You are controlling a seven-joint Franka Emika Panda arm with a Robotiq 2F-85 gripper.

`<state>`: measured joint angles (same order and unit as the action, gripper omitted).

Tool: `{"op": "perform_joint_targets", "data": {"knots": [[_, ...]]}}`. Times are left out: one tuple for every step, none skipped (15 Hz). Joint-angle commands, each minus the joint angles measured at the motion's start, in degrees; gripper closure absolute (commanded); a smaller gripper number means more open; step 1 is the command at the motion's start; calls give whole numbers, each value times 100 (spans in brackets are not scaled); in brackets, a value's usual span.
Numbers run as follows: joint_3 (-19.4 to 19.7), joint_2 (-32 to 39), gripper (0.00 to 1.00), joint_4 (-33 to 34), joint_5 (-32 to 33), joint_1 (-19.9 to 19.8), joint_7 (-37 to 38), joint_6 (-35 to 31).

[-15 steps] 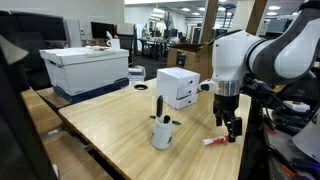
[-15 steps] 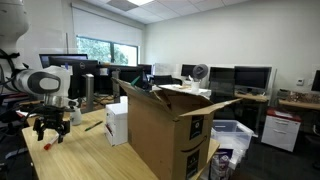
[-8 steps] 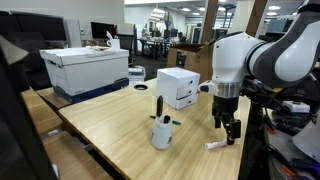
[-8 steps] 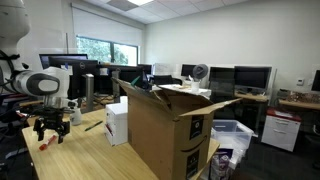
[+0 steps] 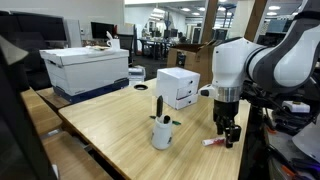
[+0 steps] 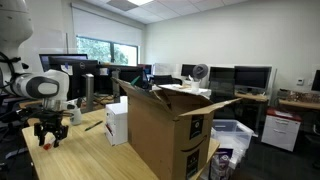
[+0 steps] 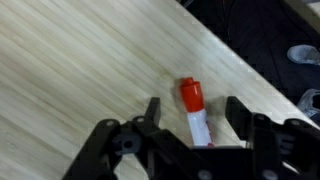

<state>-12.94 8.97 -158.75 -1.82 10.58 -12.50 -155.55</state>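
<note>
1. Claw (image 7: 194, 108): released, jaws spread, low over the table (image 7: 70, 60).
2. Red-capped marker (image 7: 197, 118): lies flat on the table between the jaws, touching neither.
3. Step in hand, as judged: grasp approach.
4. Next move calls for even closure across the marker's barrel.

The marker (image 7: 195, 108) lay on the table (image 5: 110, 120) close to its edge. It was between the two fingers of the gripper (image 7: 196, 120), which stood directly above it and touched it with neither. In an exterior view the marker (image 5: 211, 142) sat just left of the gripper (image 5: 231, 137). Further left on the tabletop stood a white pen cup (image 5: 162, 131), with a box (image 5: 178, 87) behind it. A lidded bin (image 5: 85, 68) rested at the table's far left end. In an exterior view a cardboard box (image 6: 165, 125) stood right of the gripper.
</note>
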Motion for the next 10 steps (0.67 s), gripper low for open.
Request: {"op": "perform_joint_targets", "data": {"knots": [[-100,60,58,-92,-94,-11,120,-186],[-107,54,62,-92,-109,-11,125,-191],[-129,30,68,-108,-157,-15,115,-203],[-168,28,73,-95,-207,-11,102,-204],[-189,82,79,-5,-228,6,155,-175],[-257,72,84,-4,-344,3,129,-170],[-303,68,90,-4,-417,1,105,-160],[-342,56,94,-4,-494,9,114,-152],[-368,41,94,-4,-544,13,108,-142],[-395,-12,91,-42,-617,8,90,-148]]}}
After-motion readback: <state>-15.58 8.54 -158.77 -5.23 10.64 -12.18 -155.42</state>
